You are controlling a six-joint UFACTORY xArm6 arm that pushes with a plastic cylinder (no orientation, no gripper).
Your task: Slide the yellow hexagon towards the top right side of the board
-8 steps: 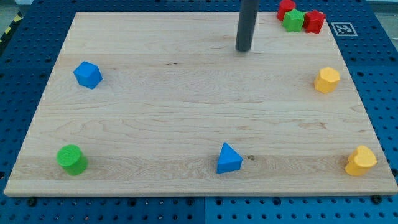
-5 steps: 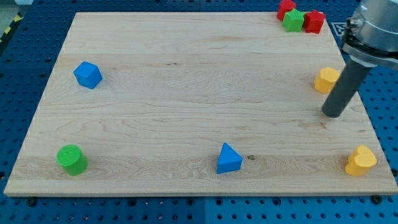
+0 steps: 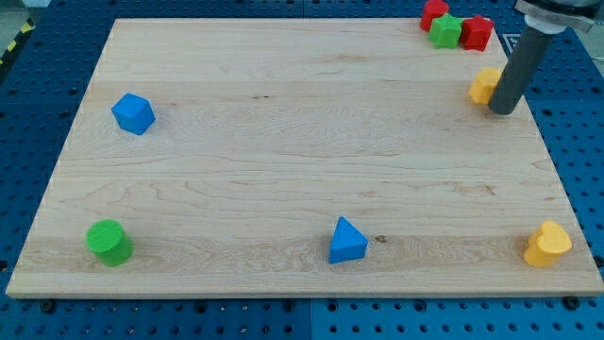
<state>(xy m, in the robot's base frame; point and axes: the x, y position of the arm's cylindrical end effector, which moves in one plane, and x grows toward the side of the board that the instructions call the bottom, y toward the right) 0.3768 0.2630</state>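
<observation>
The yellow hexagon [image 3: 484, 85] lies near the board's right edge, below the cluster at the view's top right, and the rod hides its right part. My tip [image 3: 503, 110] stands against the hexagon's lower right side. The rod rises from the tip toward the view's top right corner.
A red block [image 3: 434, 13], a green block [image 3: 446, 31] and another red block [image 3: 477, 33] cluster at the top right corner. A yellow heart [image 3: 547, 245] sits at the bottom right. A blue triangle [image 3: 347, 241], a green cylinder [image 3: 109, 243] and a blue block [image 3: 132, 113] lie elsewhere on the wooden board [image 3: 283, 142].
My tip swung from the board's top centre to below the hexagon, then up against it. The yellow hexagon has slid up and a little left, toward the top right cluster.
</observation>
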